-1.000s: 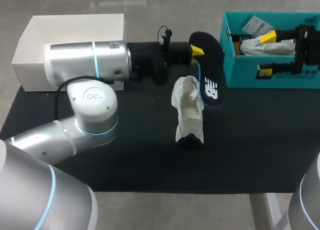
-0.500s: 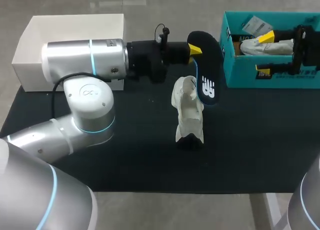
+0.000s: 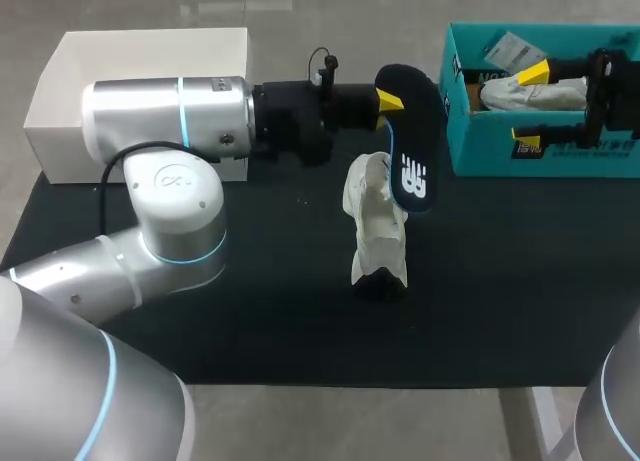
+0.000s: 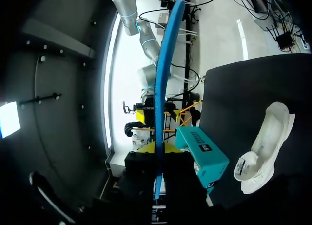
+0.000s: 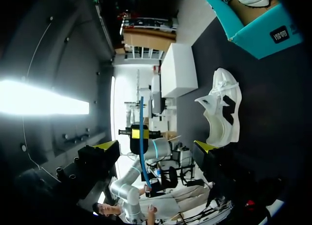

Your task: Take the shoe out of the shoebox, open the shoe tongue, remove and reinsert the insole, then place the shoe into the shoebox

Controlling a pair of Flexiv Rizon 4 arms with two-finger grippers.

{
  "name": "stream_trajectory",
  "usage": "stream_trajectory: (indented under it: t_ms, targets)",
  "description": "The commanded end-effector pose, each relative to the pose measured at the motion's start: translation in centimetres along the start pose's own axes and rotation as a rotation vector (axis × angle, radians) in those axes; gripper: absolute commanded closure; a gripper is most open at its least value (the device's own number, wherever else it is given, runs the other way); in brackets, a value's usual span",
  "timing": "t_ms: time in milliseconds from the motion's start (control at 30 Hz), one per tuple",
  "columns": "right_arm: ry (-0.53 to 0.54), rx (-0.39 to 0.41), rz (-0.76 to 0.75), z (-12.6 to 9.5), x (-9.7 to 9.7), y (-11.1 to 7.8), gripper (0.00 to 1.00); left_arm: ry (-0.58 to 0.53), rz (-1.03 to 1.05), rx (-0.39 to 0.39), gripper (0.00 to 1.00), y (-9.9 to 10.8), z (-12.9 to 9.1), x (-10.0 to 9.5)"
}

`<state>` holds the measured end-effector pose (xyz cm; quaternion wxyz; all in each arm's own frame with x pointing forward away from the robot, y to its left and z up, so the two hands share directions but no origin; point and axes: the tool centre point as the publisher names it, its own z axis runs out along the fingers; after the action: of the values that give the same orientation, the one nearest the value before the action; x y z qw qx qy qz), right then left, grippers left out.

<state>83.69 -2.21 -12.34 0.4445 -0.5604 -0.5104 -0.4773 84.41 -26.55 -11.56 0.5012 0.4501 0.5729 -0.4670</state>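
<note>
At the far left corner of the black table (image 3: 300,321) stands an open white box (image 3: 140,66), partly covered by the left arm (image 3: 165,121), which extends horizontally toward the table's middle. The left hand (image 3: 390,101) is closed on the insole (image 3: 410,151), with both yellow-tipped fingers pressing its upper end from two sides. In the left wrist view the insole (image 4: 161,88) appears edge-on, clamped in the left hand (image 4: 158,152) and running straight out ahead of the fingers. The insole is dark with a blue rim, and it hangs clear of the table. The white shoe (image 3: 378,226) rests lengthwise on the table near the middle, just beside the insole and apart from it. At the far right sits the teal shoebox (image 3: 540,151), open at the top, with a white object (image 3: 530,96) inside. The right hand (image 3: 532,106) is above the shoebox with its fingers spread wide and nothing between them. The right wrist view confirms this: the right hand (image 5: 156,147) is unclamped, with the shoe (image 5: 222,110) and shoebox (image 5: 253,30) ahead of it.
</note>
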Motion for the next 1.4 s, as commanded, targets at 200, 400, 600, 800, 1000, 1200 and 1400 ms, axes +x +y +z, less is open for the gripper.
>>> stream_trajectory:
  t_ms: [200,400,600,800,1000,1200,1400]
  targets:
    - [-0.002,0.003,-0.004,0.1,0.2,0.2,0.0,0.004,0.0,0.01,1.0,0.0,-0.2,-0.3]
    - [0.001,0.011,-0.01,0.4,0.3,0.4,0.0,0.008,-0.005,0.013,1.0,0.0,-0.3,-0.2]
    - [-0.002,0.01,-0.007,0.2,0.0,0.3,0.0,0.035,-0.009,0.018,1.0,0.1,-1.0,0.1]
    - [-0.012,-0.011,-0.005,-0.4,-0.4,0.3,0.0,0.052,-0.012,0.011,1.0,0.3,-1.4,0.3]
    - [-0.016,-0.029,-0.005,-1.3,-0.6,0.1,0.0,0.061,-0.018,0.015,1.0,0.1,-1.5,0.4]
    - [-0.013,-0.037,-0.003,-1.5,-0.8,0.1,0.0,0.063,-0.028,0.014,1.0,-0.1,-1.7,0.4]
    - [-0.009,-0.045,-0.004,-1.6,-0.9,0.2,0.0,0.068,-0.04,0.012,1.0,-0.2,-1.9,0.4]
